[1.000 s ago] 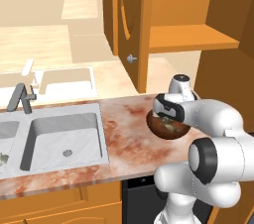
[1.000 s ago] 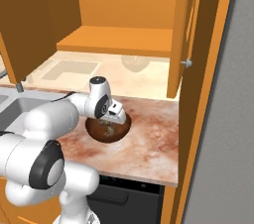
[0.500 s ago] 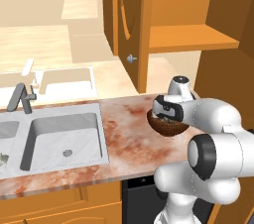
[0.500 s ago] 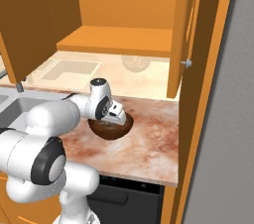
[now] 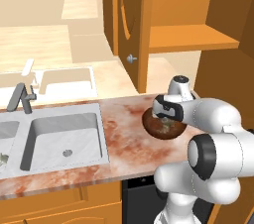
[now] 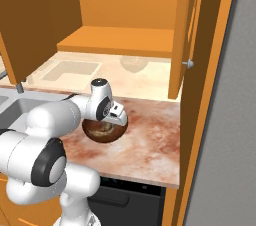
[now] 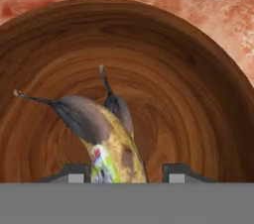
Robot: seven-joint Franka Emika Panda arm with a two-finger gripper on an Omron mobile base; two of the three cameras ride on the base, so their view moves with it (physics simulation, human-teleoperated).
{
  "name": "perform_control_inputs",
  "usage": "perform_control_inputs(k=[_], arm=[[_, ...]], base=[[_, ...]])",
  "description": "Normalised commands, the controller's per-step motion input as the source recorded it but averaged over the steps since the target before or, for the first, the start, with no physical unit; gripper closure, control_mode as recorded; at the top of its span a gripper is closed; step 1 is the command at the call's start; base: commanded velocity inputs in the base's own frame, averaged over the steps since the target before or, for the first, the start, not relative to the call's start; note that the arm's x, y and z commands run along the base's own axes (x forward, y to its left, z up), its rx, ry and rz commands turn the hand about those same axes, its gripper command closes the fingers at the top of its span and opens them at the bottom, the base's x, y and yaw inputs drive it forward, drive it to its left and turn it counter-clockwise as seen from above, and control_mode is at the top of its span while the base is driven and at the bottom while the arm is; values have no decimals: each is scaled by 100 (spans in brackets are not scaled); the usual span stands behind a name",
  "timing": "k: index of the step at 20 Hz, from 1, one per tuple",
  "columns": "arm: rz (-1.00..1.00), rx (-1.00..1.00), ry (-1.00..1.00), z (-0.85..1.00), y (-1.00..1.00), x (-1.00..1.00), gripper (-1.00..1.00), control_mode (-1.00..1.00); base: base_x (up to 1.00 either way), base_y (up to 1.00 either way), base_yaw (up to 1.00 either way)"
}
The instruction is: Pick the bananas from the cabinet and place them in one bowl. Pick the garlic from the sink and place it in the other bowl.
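The gripper point(image 7: 127, 173) is hanging straight down into the wooden bowl point(image 7: 198, 94), with the bananas point(image 7: 106, 139) lying directly below it on the bowl's floor, stems pointing away from the hand. The two finger tips point(image 7: 179, 172) are standing a little apart on either side of the fruit; the near end of the bunch is lying between them, but whether the pads are pressing it or have let go I cannot tell, since the contact is hidden at the bottom of the hand view. From the base views the hand point(image 5: 168, 111) is sitting over the bowl point(image 5: 149, 124) on the counter point(image 5: 124, 134), with the cabinet point(image 5: 188, 37) up and beyond it, door swung wide and shelf bare where visible. Judgement: the banana half of the task is at its placing step, fruit inside the bowl. The next move is calling for jaws fully spread and a straight lift out, clear of the rim, so nothing drags the bunch or tips the bowl. After that, the garlic: the sink point(image 5: 64, 136) is lying well off to the hand's left, and a small pale lump point(image 5: 3, 158) is showing in its far basin, too small to name with confidence. A reflection of the same bowl point(image 6: 131, 63) is showing farther back, beyond the hand, under the cabinet.
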Motion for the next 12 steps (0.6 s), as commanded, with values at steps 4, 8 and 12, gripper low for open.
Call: perform_control_inputs(k=[4,8,12], arm=[[0,0,0,0,0,0,-100,-100],[0,0,0,0,0,0,-100,-100],[0,0,-5,15,0,-3,-100,-100]], base=[[0,0,0],[0,0,0],[0,0,0]])
